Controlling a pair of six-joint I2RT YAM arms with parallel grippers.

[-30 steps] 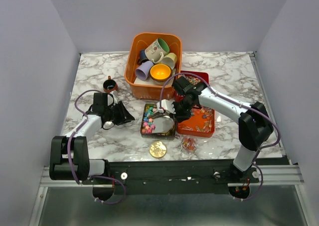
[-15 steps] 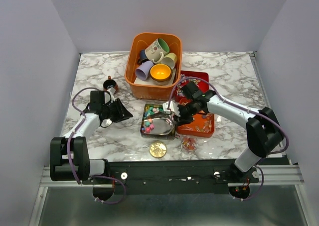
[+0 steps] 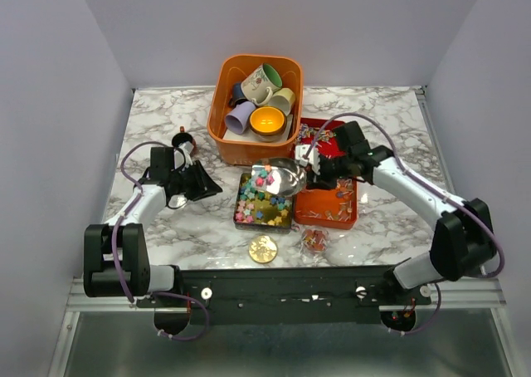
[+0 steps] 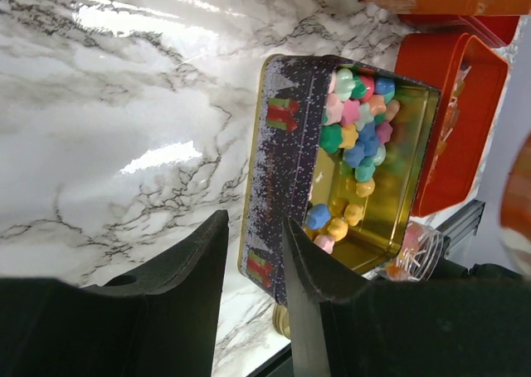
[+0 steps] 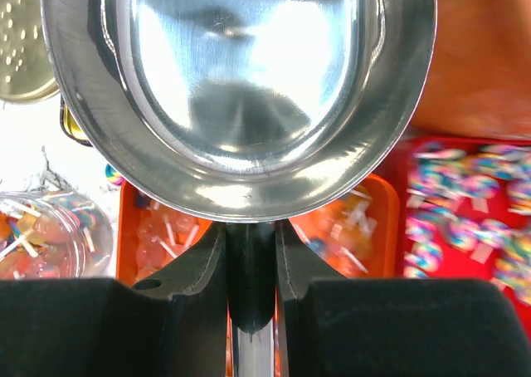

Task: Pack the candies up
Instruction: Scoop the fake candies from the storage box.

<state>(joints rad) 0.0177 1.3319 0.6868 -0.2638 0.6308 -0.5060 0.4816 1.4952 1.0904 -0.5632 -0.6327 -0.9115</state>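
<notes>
The right gripper [image 5: 250,252] clamps the handle of a polished steel scoop [image 5: 241,95]; the left gripper [image 4: 253,227] gapes, empty — near the rectangular gold-lined tin [image 4: 278,169] of knobbly pastel candies [image 4: 358,128] on the glossy marble table [image 4: 124,103].

On the counter [image 3: 382,128], the tin [image 3: 261,226] holds candies [image 3: 259,204]. Behind the tin sits a basket [image 3: 224,78] of mugs [image 3: 264,80]; right of it, a tray [image 3: 328,224]; before it, a lid [image 3: 263,248] and a tub [image 3: 314,239]; above its back edge, a scoop [image 3: 282,176].
</notes>
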